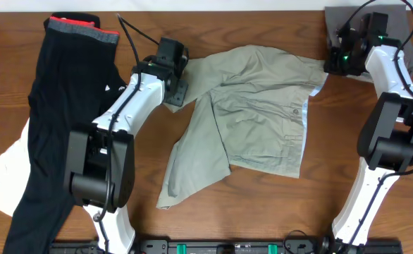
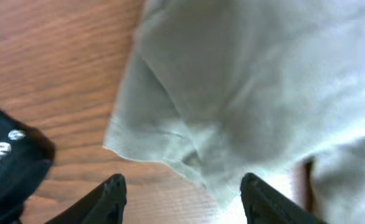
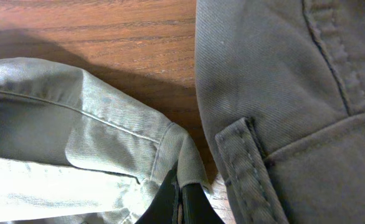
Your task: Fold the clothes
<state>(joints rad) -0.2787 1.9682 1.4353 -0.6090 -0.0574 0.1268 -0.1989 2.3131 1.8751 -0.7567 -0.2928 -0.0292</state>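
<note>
The pale khaki-green trousers (image 1: 259,106) lie wrinkled across the table's middle, waistband lining to the right. My left gripper (image 1: 173,90) is open at their upper left corner, and in the left wrist view (image 2: 182,193) a hem corner of the trousers (image 2: 245,93) lies between and just beyond the fingers. My right gripper (image 1: 331,65) is shut on the trousers' waistband corner (image 3: 181,158) at the upper right, its fingers (image 3: 180,202) pinching the cloth. The darker grey folded garment (image 1: 397,25) lies at the far right and fills the right of the right wrist view (image 3: 294,93).
A black garment with a red-and-grey waistband (image 1: 51,106) lies down the left side over a white cloth (image 1: 2,173). Its edge shows in the left wrist view (image 2: 8,162). Bare wood table (image 1: 263,212) lies in front of the trousers.
</note>
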